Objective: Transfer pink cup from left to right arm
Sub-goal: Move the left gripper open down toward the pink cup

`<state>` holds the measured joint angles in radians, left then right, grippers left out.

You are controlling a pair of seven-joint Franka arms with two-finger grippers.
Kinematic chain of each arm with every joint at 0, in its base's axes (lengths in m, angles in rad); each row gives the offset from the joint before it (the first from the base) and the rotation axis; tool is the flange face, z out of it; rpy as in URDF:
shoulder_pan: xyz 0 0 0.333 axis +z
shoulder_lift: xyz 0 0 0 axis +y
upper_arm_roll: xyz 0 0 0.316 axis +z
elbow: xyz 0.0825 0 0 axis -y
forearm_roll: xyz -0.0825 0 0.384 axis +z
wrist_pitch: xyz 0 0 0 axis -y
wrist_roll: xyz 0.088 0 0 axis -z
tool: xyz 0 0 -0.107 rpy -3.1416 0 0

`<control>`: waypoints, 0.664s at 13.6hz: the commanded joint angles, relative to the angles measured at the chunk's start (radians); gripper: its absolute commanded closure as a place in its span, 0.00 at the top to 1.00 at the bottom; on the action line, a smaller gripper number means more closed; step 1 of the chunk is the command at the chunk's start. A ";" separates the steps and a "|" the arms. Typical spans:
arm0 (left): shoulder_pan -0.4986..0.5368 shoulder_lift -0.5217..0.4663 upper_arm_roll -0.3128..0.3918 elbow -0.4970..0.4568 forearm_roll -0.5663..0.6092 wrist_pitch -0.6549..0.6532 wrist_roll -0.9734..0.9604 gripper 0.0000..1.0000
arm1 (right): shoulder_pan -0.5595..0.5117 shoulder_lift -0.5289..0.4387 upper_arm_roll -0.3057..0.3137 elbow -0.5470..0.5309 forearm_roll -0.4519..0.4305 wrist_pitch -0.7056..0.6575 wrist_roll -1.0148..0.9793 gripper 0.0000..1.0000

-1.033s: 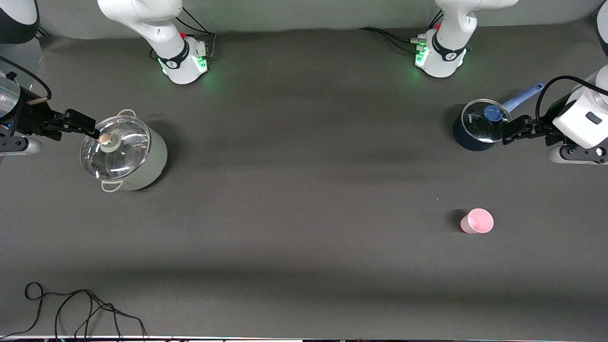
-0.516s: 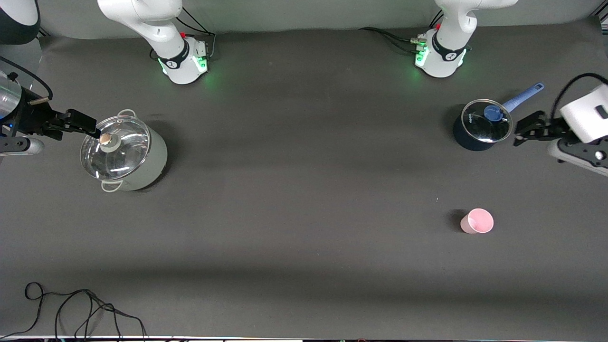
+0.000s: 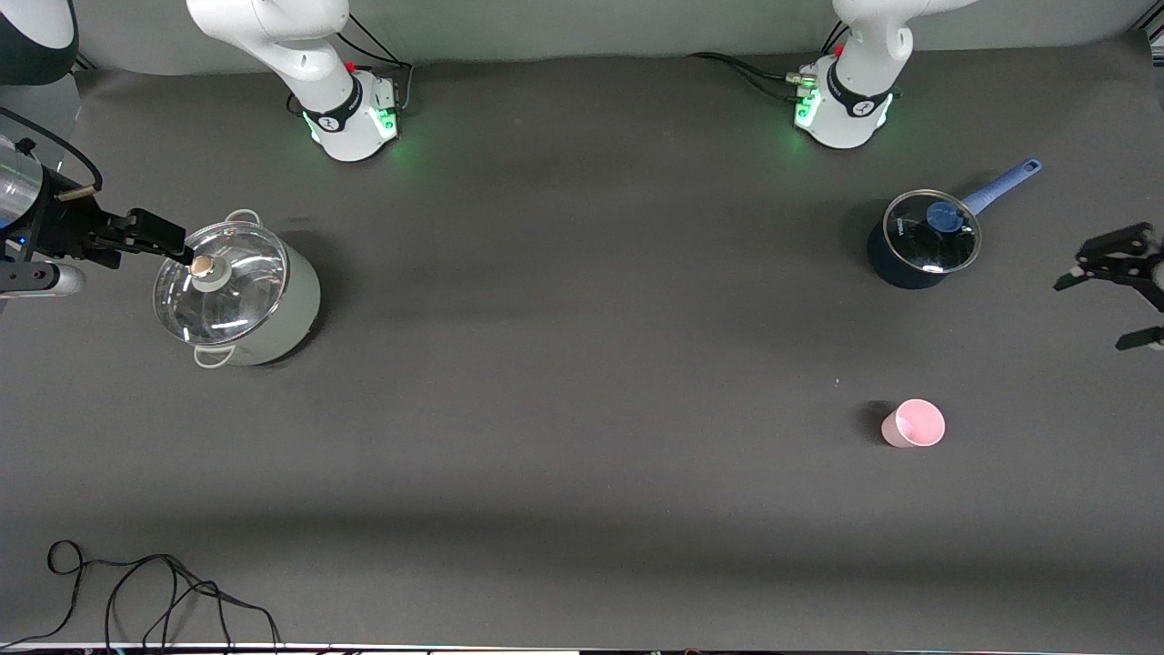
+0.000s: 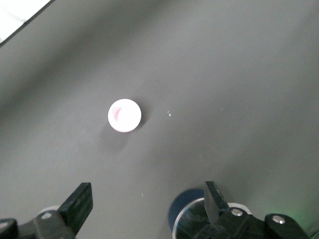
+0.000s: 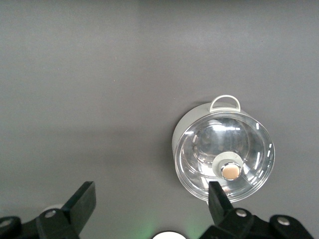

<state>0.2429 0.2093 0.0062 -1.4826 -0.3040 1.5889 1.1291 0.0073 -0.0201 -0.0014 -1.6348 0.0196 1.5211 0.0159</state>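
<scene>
The pink cup (image 3: 913,424) stands upright on the dark table, nearer to the front camera than the blue saucepan (image 3: 922,239). It also shows in the left wrist view (image 4: 124,115), well apart from the fingers. My left gripper (image 3: 1088,316) is open and empty, in the air at the left arm's end of the table, over bare table between the saucepan and the cup. In its wrist view (image 4: 147,199) the jaws stand wide apart. My right gripper (image 3: 177,247) is open and empty, waiting in the air beside the grey pot's glass lid (image 3: 221,283); its wrist view (image 5: 149,204) shows the same.
The grey lidded pot (image 5: 224,154) stands at the right arm's end. The blue saucepan (image 4: 192,219) has a glass lid and a long handle (image 3: 1003,183). A black cable (image 3: 136,591) lies by the table's front edge. Both arm bases (image 3: 350,114) stand along the back.
My left gripper has drawn away from the blue saucepan toward the left arm's end of the table, and its wrist block has left the front view. The right arm and the cup have not moved.
</scene>
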 commanded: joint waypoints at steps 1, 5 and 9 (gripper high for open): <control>0.090 0.080 -0.008 0.018 -0.108 0.000 0.237 1.00 | 0.006 0.000 -0.003 0.004 -0.004 -0.009 -0.017 1.00; 0.202 0.223 -0.008 -0.004 -0.285 0.000 0.560 1.00 | 0.026 0.000 -0.003 0.004 -0.006 -0.010 -0.016 1.00; 0.280 0.359 -0.008 -0.008 -0.400 -0.003 0.811 1.00 | 0.028 0.000 -0.003 0.004 -0.006 -0.010 -0.016 1.00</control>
<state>0.4903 0.5245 0.0079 -1.4971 -0.6516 1.5891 1.8357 0.0297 -0.0199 -0.0001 -1.6355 0.0196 1.5193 0.0154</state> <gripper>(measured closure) 0.000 0.000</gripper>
